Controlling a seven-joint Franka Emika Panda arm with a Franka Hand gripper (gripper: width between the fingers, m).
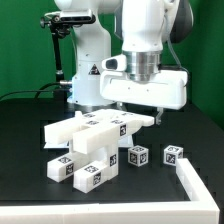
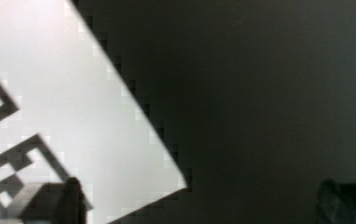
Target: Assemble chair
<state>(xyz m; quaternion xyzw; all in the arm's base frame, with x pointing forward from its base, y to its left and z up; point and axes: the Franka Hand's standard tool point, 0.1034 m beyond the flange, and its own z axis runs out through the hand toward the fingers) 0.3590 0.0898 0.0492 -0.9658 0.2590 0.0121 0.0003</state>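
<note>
White chair pieces are joined into one structure on the black surface. 2 small tagged blocks sit just beside that structure, with the corner rail farther out. The small blocks are still off it, but I judge much of the assembly is done. My fingers hang spread wide above the structure's edge, holding nothing.
</note>
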